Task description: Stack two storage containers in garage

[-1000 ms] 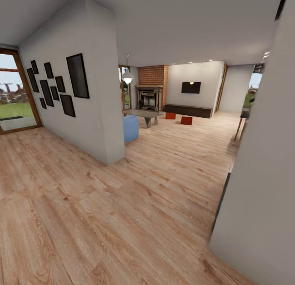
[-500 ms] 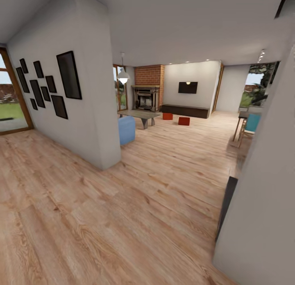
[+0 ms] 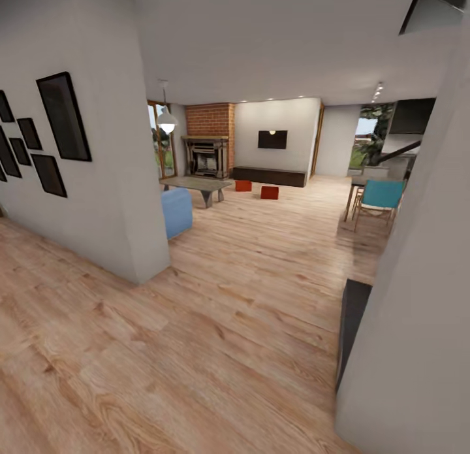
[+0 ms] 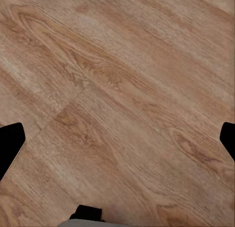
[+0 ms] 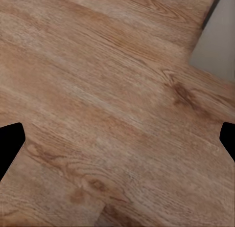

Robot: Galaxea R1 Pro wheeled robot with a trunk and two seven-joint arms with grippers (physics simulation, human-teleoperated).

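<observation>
Far ahead in the living room, two orange-red storage containers sit on the light wood plank floor in front of the long dark cabinet [image 3: 269, 176]: one [image 3: 243, 185] nearer the fireplace [image 3: 205, 157], the other [image 3: 269, 193] a little right of it. My left gripper [image 4: 117, 139] hangs over bare planks, its black fingertips far apart at the frame's edges, open with nothing held. My right gripper [image 5: 117, 139] is likewise open and empty above the planks, close to a grey wall base [image 5: 218, 38].
A grey wall [image 3: 98, 160] with black frames juts out at left, with a blue seat [image 3: 176, 212] and a low table [image 3: 197, 184] beyond it. A grey wall [image 3: 418, 297] stands close at right. A teal chair [image 3: 380, 198] stands by a table at right.
The whole head view has shifted: the camera has moved forward and turned right. The left wall now sits nearer the frame's left, and the teal chair and right-hand area have come into view.
</observation>
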